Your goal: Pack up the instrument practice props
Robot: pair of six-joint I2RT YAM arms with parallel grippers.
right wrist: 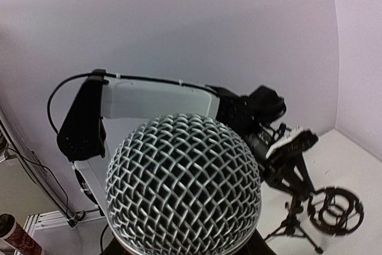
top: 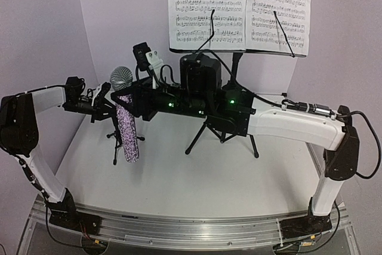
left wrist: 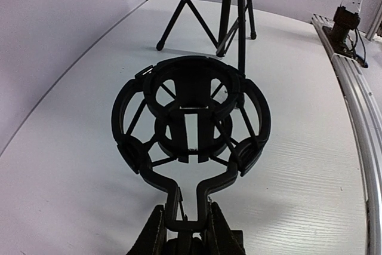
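My left fingers (left wrist: 154, 238) are closed narrow on the stem of the small black mic stand (left wrist: 191, 111). The stem sits between them, and the ring cradle of the stand is just in front of them, with nothing inside the ring. Below my left fingers the tripod legs (top: 114, 144) of this stand go down to the white worktop (top: 179, 189).

In their own wrist view my right fingers (top: 133, 101) are hidden behind the silver mesh head (right wrist: 184, 186), which fills the view just in front of them. Seen from above, they are closed on the glittery purple microphone (top: 128, 132), on its body just under the head. The microphone is nearly upright, head up, and its purple body hangs below my right fingers. It is well away from the cradle and outside of it; I cannot tell if its lower end touches the worktop. My left fingers are well beyond the microphone and lower than its head.

Beyond my right fingers, further from me, the tall black music stand (top: 237, 67) stands on its legs on the worktop, apart from the microphone. The white sheet-music pages (top: 239, 7) rest open on its desk, high above both pairs of fingers, in front of the lilac wall (top: 119, 10).
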